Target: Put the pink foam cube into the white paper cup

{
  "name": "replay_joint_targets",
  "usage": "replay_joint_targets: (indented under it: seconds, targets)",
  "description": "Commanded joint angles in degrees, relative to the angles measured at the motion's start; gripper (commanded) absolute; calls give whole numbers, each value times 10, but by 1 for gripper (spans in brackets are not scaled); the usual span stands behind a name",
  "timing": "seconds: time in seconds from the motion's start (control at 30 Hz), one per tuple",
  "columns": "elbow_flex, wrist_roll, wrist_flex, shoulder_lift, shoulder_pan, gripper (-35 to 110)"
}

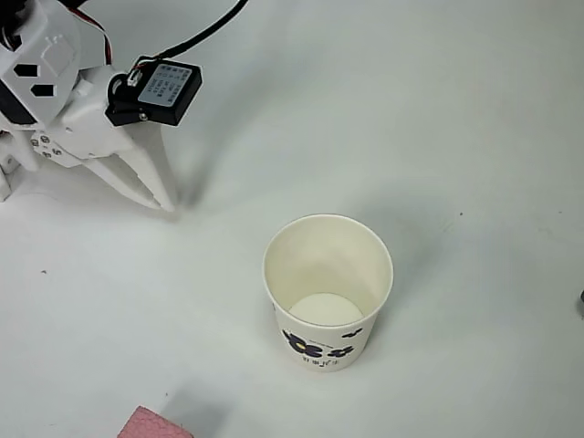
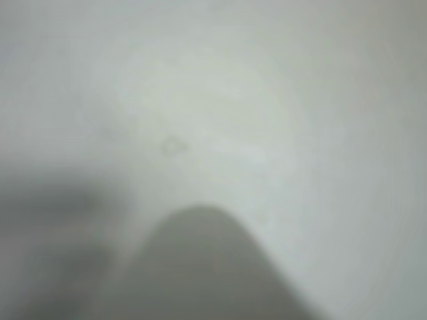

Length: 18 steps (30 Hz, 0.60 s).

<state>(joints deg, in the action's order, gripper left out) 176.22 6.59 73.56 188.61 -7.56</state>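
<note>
In the overhead view, the white paper cup stands upright and empty just below centre on the white tabletop, and the pink foam cube lies at about 7 o'clock from it, cut off by the lower edge and well apart from the cup. The white end effector sits at about 10 o'clock from the cup, tips near the tabletop, holding nothing; its fingers appear together. The wrist view is blurred, showing a dark rounded shape, possibly a finger, against the pale tabletop.

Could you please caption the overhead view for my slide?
Gripper rests far from empty cup; pink cube at bottom edge.
</note>
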Motion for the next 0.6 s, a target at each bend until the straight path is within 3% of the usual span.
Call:
replay_joint_targets:
  seconds: [0.0,0.57]
  targets:
    - [-9,-79,11,10,109,0]
    - [-9,-65,-10,10,94,4]
